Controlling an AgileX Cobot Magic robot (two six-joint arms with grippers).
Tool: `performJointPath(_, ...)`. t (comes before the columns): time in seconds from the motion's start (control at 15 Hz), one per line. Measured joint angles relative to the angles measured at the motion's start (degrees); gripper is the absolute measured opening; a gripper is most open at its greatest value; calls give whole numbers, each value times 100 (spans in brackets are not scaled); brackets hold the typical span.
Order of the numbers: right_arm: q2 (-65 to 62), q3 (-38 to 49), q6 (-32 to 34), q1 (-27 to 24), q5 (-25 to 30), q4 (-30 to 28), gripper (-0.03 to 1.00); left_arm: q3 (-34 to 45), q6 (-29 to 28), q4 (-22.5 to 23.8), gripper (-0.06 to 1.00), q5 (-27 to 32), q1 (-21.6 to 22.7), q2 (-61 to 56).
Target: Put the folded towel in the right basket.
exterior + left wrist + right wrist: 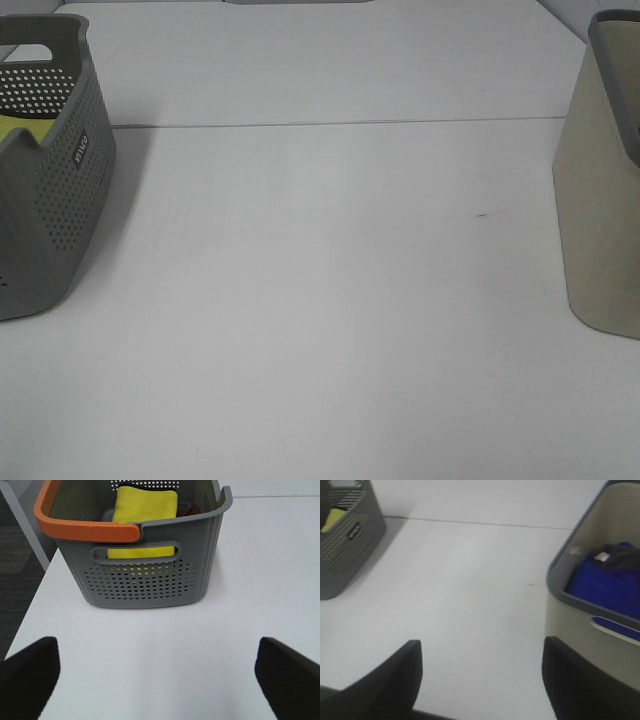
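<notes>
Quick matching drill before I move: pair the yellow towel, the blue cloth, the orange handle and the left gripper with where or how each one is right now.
Things:
1. yellow towel
2. blue cloth
3. orange handle
4. left gripper

Places or states:
A. open, holding nothing
B. inside the beige basket
C. on the rim of the grey basket
D. folded, inside the grey basket

Pairs: 1-D, 2-B, 3-C, 4-A
</notes>
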Motion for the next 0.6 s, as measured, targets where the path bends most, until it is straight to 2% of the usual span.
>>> performJointPath(0.13, -498, 46, 235, 0, 6, -556, 68, 0, 0, 0, 99, 0, 0, 0)
performJointPath(0.33, -802, 401, 275, 0, 52, -636, 76, 0, 0, 0, 99, 0, 0, 0)
performJointPath(0.53, -802, 1175, 372, 0, 46, -705, 89, 0, 0, 0, 99, 0, 0, 0)
performJointPath(0.6, -802, 1874, 338, 0, 46, -779, 95, 0, 0, 0, 99, 0, 0, 0)
